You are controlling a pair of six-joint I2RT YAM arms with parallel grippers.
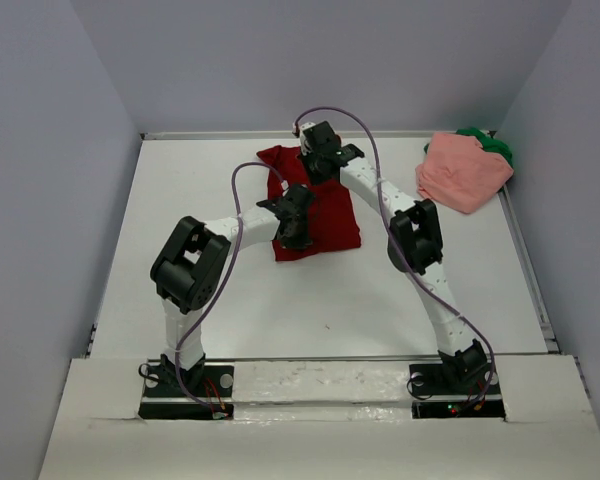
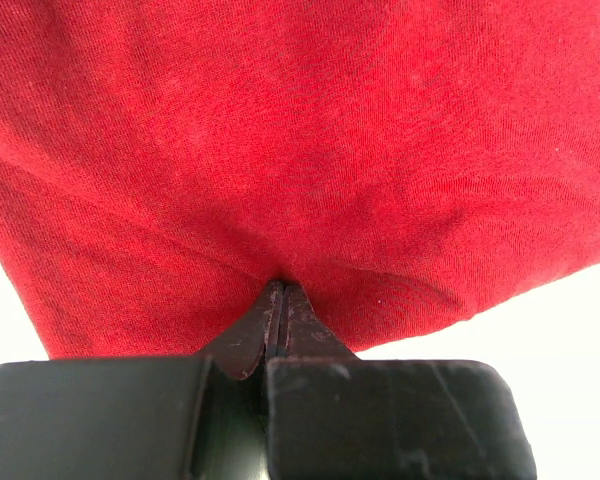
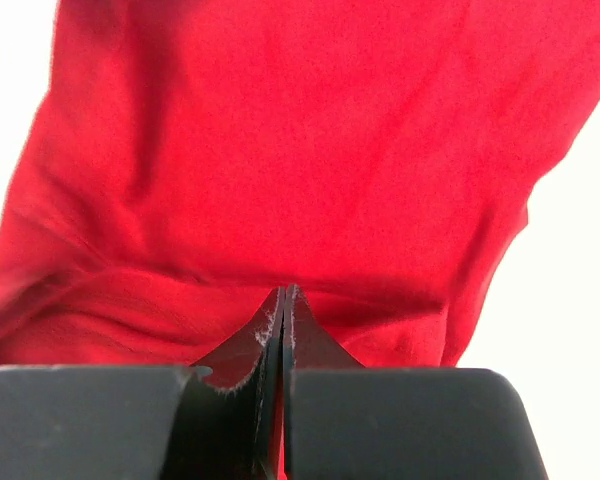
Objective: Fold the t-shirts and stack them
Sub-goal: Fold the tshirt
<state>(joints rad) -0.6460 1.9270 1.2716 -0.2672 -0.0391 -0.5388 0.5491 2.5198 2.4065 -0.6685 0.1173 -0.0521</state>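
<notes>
Top view: dark red t-shirt [image 1: 332, 215] is seen lying on the white table [image 1: 230, 300], a bit behind centre, roughly a tall rectangle w/ its far edge bunched. L gripper [image 1: 296, 232] is set down on the shirt's near-left part; R gripper [image 1: 318, 172] is moving a little above the table at its far edge. How far the jaws stand apart can't be told from here, since the tips are hidden by the gripper bodies. Salmon pink t-shirt [image 1: 463, 170] is crumpled at the far-right corner, w/ the green t-shirt [image 1: 495, 145] partly under and behind it, touching. Both are well apart from the red one.

L wrist view: L gripper [image 2: 282, 290] is seen w/ jaws pressed together, no gap between them. Dark red t-shirt [image 2: 300, 150] is pinched at the tips; creases are drawn in toward that spot. White table shows at both lower corners.

R wrist view: R gripper [image 3: 282, 295] is likewise pressed together, w/ a sliver of red cloth showing behind the jaws. Dark red t-shirt [image 3: 280, 150] fills most of the frame, wrinkled near the tips.
</notes>
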